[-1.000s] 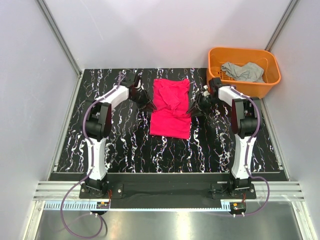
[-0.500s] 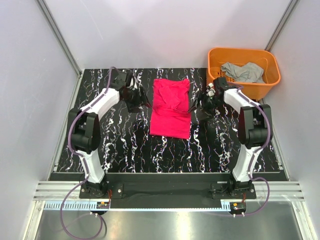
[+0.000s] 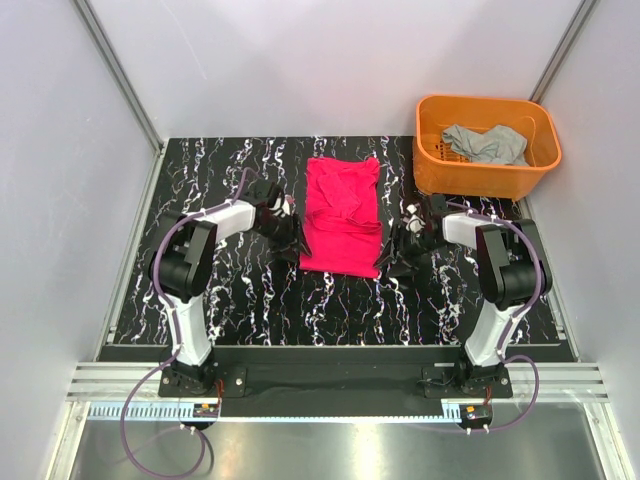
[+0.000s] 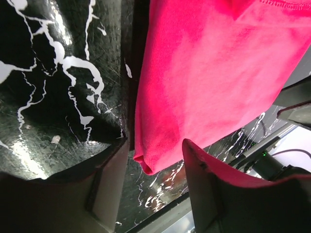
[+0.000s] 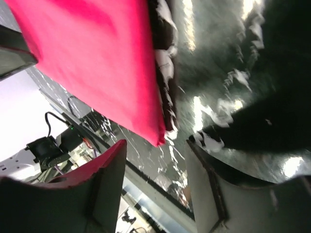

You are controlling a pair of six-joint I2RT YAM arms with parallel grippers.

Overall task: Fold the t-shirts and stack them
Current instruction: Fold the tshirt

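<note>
on the black marbled surface (image 3: pixel 240 300) the pink t-shirt (image 3: pixel 342 215) lies folded into a long strip, roughly in the middle. left hand (image 3: pixel 289 240) sits low at its near left corner, right hand (image 3: pixel 399 248) at the near right corner. wrist cams show both hands spread wide, a shirt corner sitting in each gap, nothing pinched. orange basket (image 3: pixel 480 180) at the far right has a grey t-shirt (image 3: pixel 485 143) crumpled in it
</note>
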